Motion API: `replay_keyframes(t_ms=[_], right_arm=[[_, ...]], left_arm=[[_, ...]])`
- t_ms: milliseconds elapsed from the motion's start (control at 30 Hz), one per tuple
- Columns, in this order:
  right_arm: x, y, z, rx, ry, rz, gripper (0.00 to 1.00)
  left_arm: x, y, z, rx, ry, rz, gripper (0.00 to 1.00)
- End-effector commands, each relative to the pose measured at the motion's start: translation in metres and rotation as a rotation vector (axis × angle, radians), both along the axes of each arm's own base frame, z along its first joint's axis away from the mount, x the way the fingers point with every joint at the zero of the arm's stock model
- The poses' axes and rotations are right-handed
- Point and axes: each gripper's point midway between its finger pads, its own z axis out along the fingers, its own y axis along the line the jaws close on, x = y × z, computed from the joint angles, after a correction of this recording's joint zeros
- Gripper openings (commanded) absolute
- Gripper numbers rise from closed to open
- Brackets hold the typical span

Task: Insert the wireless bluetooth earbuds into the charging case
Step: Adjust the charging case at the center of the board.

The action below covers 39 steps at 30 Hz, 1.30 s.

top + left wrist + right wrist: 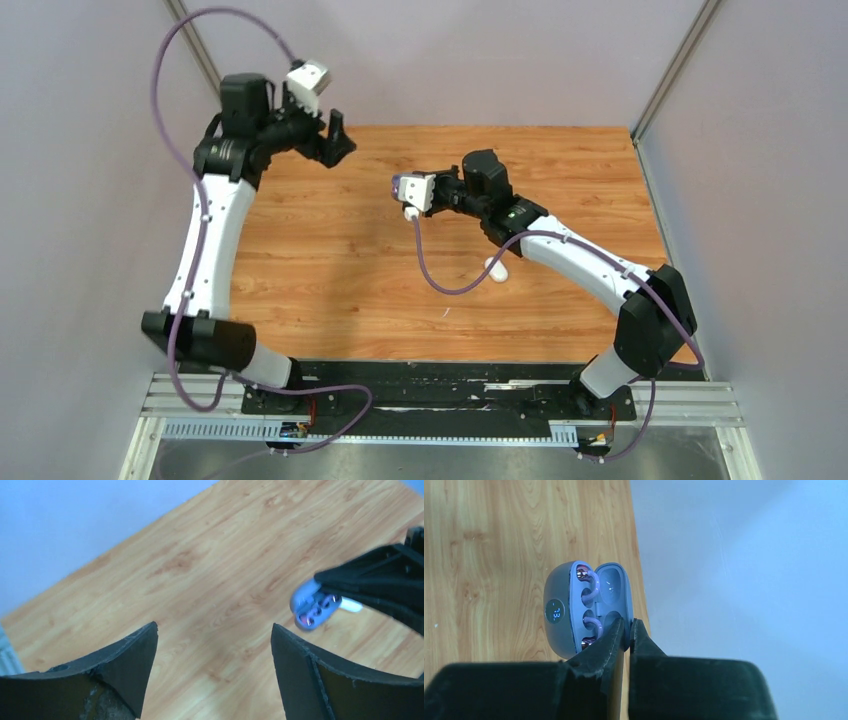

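Between the fingertips of the right gripper (628,630), which are pressed together, sits the rim of the charging case (566,610)'s open lid (615,587), so the case is pinched by that edge. The wooden table (484,555) lies behind it. The case is a smooth grey-blue pebble. A small lit display (554,612) on its rounded shell shows pale digits. The lid stands hinged open at 3 o'clock from the body, and its hollow inside is glossy.

Two wireless bluetooth earbuds (592,586) rest in the body's wells, one toward 12 o'clock and one toward 6 o'clock. Each has a lilac curved hook and a shiny reddish end.

From the left wrist camera the same case (314,608) shows at about 2 o'clock from the left gripper (214,627). That gripper's fingers are spread wide with nothing between them.

From above, a small white object (497,270) lies on the table at about 5 o'clock from the right wrist. I cannot tell what it is.
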Motion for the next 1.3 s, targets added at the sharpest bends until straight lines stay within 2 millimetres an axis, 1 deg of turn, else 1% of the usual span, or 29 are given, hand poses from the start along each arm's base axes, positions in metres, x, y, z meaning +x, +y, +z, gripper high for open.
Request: replay_keyframes(t_ms=[0, 33, 67, 100, 133, 167, 200, 233, 267, 300, 400, 567, 633, 733, 967, 1033, 1100, 1167, 1200, 1267], right_arm=[[0.012, -0.006, 0.066, 0.197, 0.007, -0.086, 0.00], [0.014, -0.008, 0.071, 0.222, 0.029, -0.101, 0.00], [0.015, -0.010, 0.077, 0.245, 0.047, -0.115, 0.00], [0.016, -0.012, 0.082, 0.262, 0.065, -0.126, 0.00], [0.018, -0.013, 0.087, 0.281, 0.076, -0.139, 0.00], [0.020, -0.014, 0.092, 0.301, 0.092, -0.150, 0.00], [0.020, -0.014, 0.100, 0.323, 0.097, -0.156, 0.00], [0.020, -0.014, 0.098, 0.320, 0.122, -0.161, 0.00], [0.020, -0.014, 0.101, 0.325, 0.128, -0.162, 0.00], [0.020, -0.013, 0.102, 0.329, 0.132, -0.162, 0.00], [0.020, -0.013, 0.103, 0.331, 0.133, -0.161, 0.00], [0.016, -0.010, 0.099, 0.314, 0.131, -0.135, 0.00], [0.016, -0.008, 0.099, 0.311, 0.128, -0.126, 0.00], [0.013, -0.005, 0.103, 0.316, 0.125, -0.111, 0.00], [0.006, 0.002, 0.104, 0.311, 0.116, -0.082, 0.00], [0.005, 0.002, 0.104, 0.309, 0.114, -0.080, 0.00], [0.005, 0.003, 0.104, 0.307, 0.112, -0.077, 0.00], [0.006, 0.003, 0.103, 0.305, 0.112, -0.077, 0.00], [0.006, 0.003, 0.103, 0.305, 0.111, -0.080, 0.00], [0.008, 0.003, 0.102, 0.305, 0.111, -0.084, 0.00]], left_arm=[[-0.014, -0.018, 0.042, -0.406, -0.195, -0.096, 0.91], [-0.023, -0.023, 0.041, -0.426, -0.230, -0.151, 0.92], [-0.028, -0.026, 0.038, -0.451, -0.213, -0.173, 0.93], [-0.036, -0.033, 0.031, -0.466, -0.206, -0.232, 0.92], [-0.040, -0.036, 0.035, -0.491, -0.218, -0.264, 0.92], [-0.047, -0.040, 0.023, -0.507, -0.184, -0.301, 0.92], [-0.050, -0.043, 0.029, -0.539, -0.207, -0.327, 0.92], [-0.055, -0.046, 0.017, -0.555, -0.172, -0.357, 0.92], [-0.060, -0.050, 0.019, -0.577, -0.169, -0.390, 0.92], [-0.059, -0.052, 0.012, -0.586, -0.144, -0.396, 0.92], [-0.061, -0.061, 0.005, -0.604, -0.098, -0.429, 0.92], [-0.063, -0.076, -0.001, -0.642, -0.029, -0.492, 0.91], [-0.064, -0.083, -0.002, -0.657, 0.007, -0.515, 0.87], [-0.060, -0.089, -0.004, -0.687, 0.043, -0.514, 0.84], [-0.045, -0.092, -0.004, -0.721, 0.081, -0.485, 0.81], [-0.043, -0.093, -0.006, -0.724, 0.096, -0.491, 0.78], [-0.044, -0.094, -0.008, -0.731, 0.107, -0.504, 0.72], [-0.044, -0.096, -0.007, -0.734, 0.116, -0.520, 0.63], [-0.045, -0.096, -0.008, -0.732, 0.118, -0.528, 0.57], [-0.046, -0.097, -0.008, -0.730, 0.121, -0.539, 0.51]])
